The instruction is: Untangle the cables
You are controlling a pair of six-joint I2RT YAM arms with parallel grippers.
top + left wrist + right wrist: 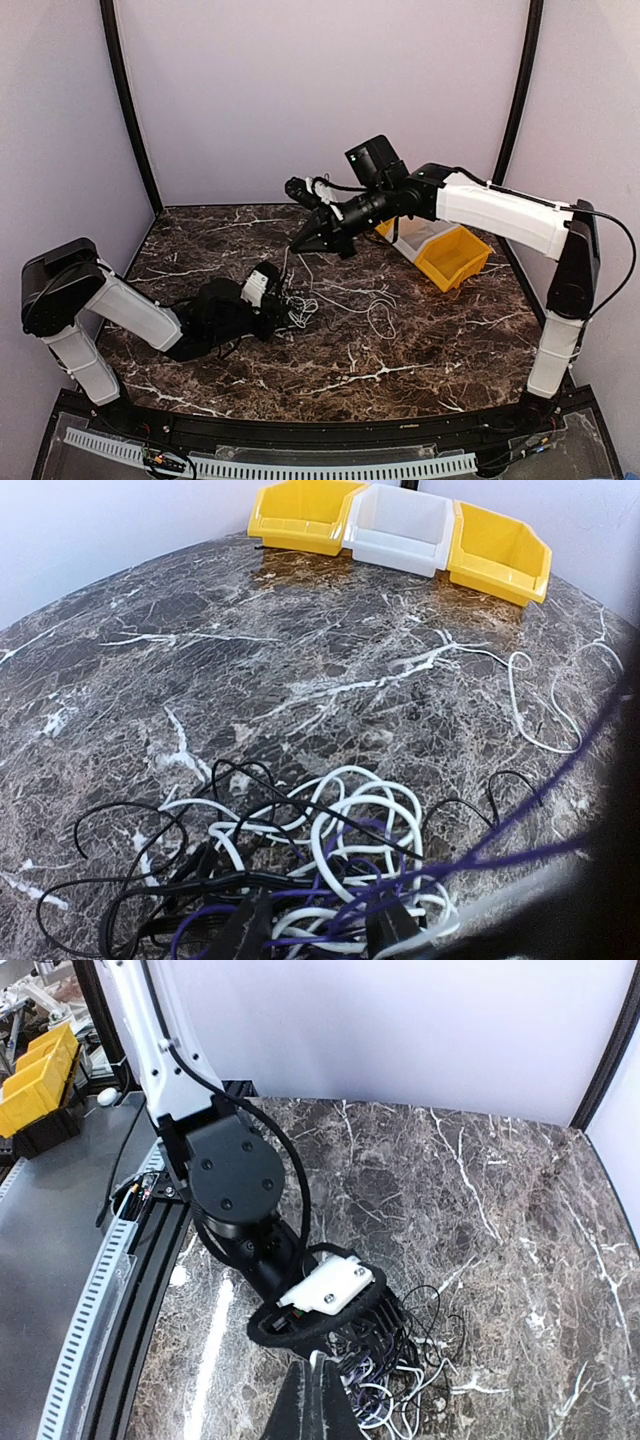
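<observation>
- The left claw (pixel 283 300) lies low on the marble table (pixel 420 370). Its jaws are partly apart and pushed into the cables (pixel 298 306).
- In the left wrist view the clump lies right at the fingertips and between them. White, black and purple strands are bunched in the gap, so the claw appears clamped on the bundle.
- From that claw the white loops spread forward, and black loops trail out to its left.
- Two purple strands run from the clump past the claw's right side and out of that view.
- The right claw (pixel 300 243) hangs above the clump, with its fingers pressed together.
- The clump lies just to the right of its tip, and the left claw just beyond it, in the right wrist view.
- A thin pale strand seems to run from the right claw's tip down to the clump, but I cannot tell whether it is pinched there.
- A loose white cord (pixel 381 318) lies apart from the clump, ahead of the left claw and to its right.
</observation>
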